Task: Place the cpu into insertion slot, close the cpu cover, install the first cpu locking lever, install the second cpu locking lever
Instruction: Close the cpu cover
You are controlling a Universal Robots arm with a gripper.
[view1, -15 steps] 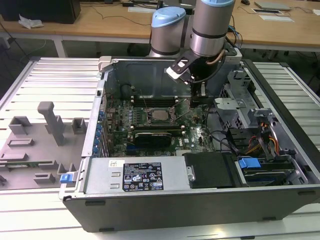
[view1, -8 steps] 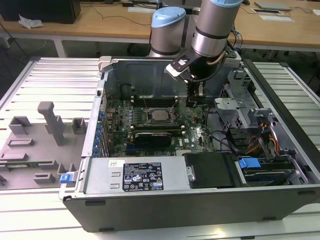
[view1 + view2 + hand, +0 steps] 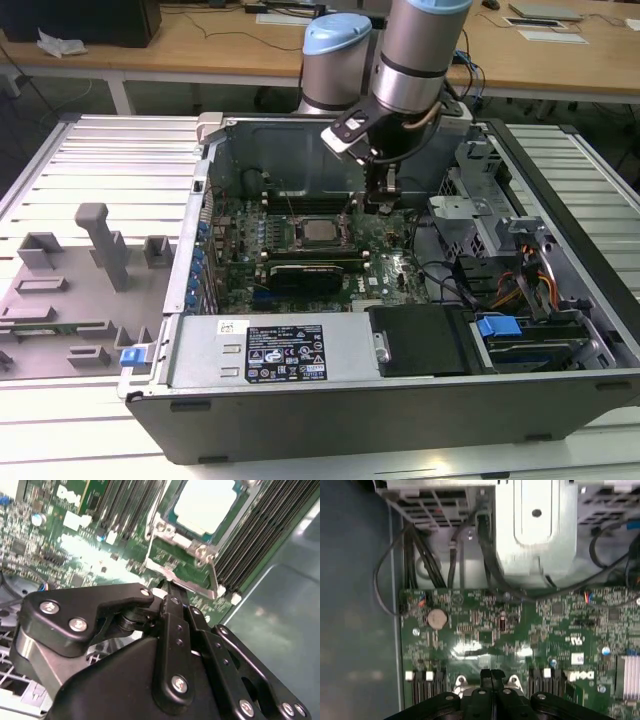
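The cpu (image 3: 320, 232), a small flat square chip with a silvery-grey metal top, sits in the square, shiny-rimmed insertion slot (image 3: 297, 233) on the green motherboard (image 3: 395, 270) of the open grey computer case (image 3: 290, 145). The black gripper (image 3: 381, 207) hangs just beside the slot, towards the exterior view's right. Its fingers (image 3: 487, 676) are pressed together.

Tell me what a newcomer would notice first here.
In the exterior view, the open computer case on the slatted table, with the grey arm reaching down into it, grabs the eye first. Next comes the gripper, jaws together, low over the green motherboard, just to the exterior view's right of the silvery cpu.
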